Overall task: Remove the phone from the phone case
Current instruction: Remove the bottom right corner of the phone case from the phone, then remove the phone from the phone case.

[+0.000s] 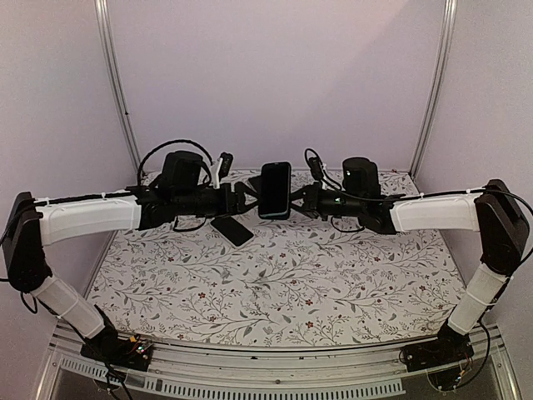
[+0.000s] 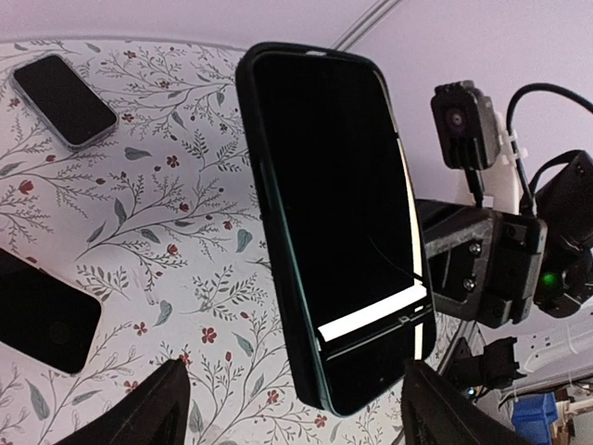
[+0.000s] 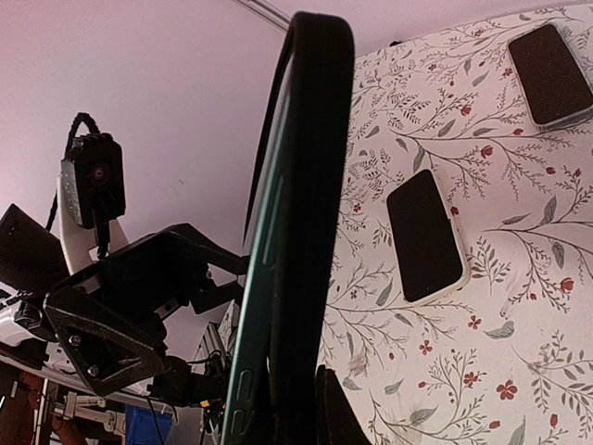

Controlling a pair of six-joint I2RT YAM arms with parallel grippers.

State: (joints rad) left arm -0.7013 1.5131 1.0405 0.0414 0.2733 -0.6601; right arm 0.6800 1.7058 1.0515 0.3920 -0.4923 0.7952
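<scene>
A phone in a black case is held upright in the air at the back middle, between both arms. My right gripper is shut on its right side. In the right wrist view the case stands edge-on between my fingers, with a teal side strip beside the black shell. My left gripper is open just left of it. In the left wrist view the dark screen faces the camera. My left fingertips stand wide apart on either side, not touching it.
A loose black phone lies on the floral table below the left gripper. The left wrist view shows a grey-edged phone and a dark one. The right wrist view shows a white-edged phone and another.
</scene>
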